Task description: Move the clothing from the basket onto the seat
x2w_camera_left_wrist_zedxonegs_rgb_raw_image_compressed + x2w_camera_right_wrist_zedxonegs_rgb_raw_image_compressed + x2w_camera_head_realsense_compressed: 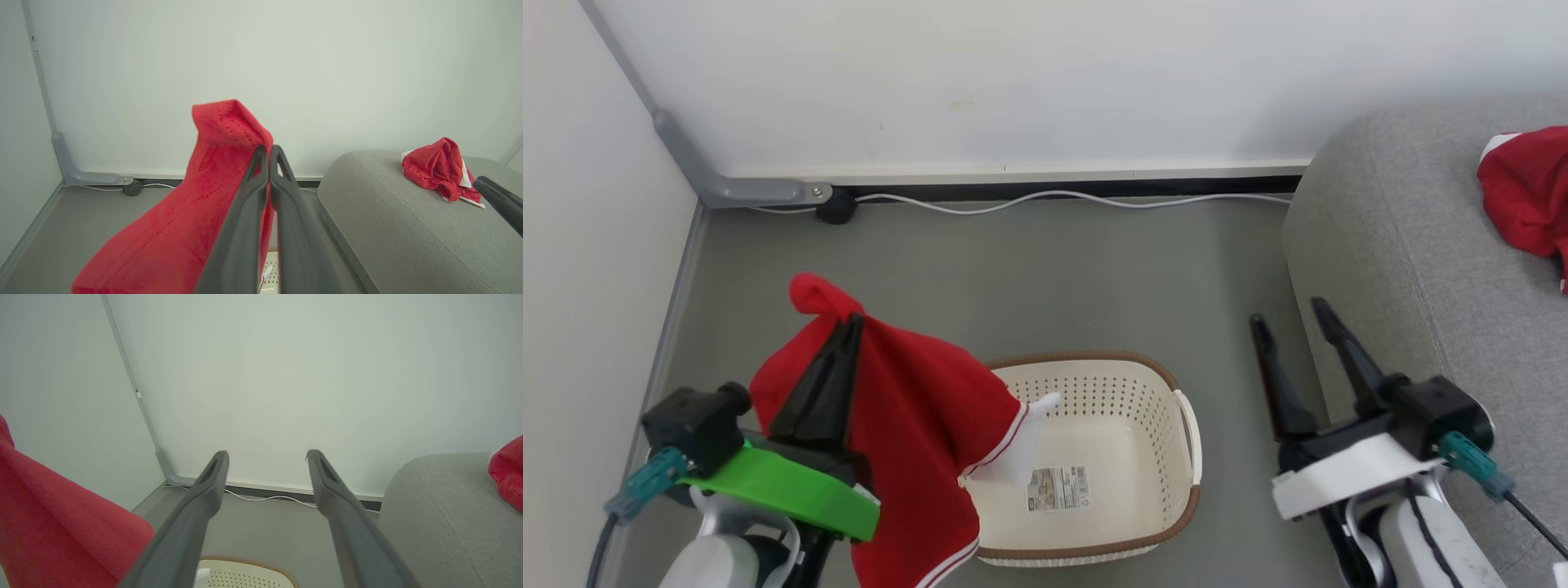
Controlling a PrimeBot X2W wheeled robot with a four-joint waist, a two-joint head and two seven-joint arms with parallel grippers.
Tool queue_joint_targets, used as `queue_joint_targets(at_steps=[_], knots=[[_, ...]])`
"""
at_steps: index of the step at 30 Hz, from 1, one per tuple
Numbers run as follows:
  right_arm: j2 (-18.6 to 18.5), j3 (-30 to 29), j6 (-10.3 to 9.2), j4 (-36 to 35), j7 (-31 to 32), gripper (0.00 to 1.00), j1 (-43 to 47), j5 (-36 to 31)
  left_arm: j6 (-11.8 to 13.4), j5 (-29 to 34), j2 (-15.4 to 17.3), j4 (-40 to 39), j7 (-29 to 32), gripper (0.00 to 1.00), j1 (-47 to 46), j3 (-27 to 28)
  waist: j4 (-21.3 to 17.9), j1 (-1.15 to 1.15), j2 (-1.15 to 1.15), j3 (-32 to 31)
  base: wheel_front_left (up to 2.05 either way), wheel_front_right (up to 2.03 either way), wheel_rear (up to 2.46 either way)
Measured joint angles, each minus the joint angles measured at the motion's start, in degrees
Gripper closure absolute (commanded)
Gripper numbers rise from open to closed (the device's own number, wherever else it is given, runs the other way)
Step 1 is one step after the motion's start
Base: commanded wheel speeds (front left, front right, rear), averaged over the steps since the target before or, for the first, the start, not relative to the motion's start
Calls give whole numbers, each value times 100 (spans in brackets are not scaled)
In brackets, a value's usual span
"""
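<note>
Garment (931, 425) hangs lengthwise down from left pincer (850, 323).

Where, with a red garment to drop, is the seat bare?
The seat is bare from its rounded left edge across to the heaped red clothing; there it is crowded. The right tool hangs open beside that edge.

The hanging red garment (915, 425) hid the left rim of the basket (1143, 363). The print on its label (1056, 488) was too small to read. A second red garment (1531, 192) ran off the right edge.
</note>
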Motion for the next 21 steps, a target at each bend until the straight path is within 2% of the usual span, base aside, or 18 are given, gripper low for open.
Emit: queue_joint_targets(at_steps=[8,21], knots=[[3,1067,236,-13,0,0,-510,-220,-37,174,-15,-296,299,100,-346,-378,68,0,0,170,0,0,0],[7,2541,289,255,0,0,-1053,-178,-88,210,-233,-291,593,100,-590,-769,230,0,0,185,0,0,0]])
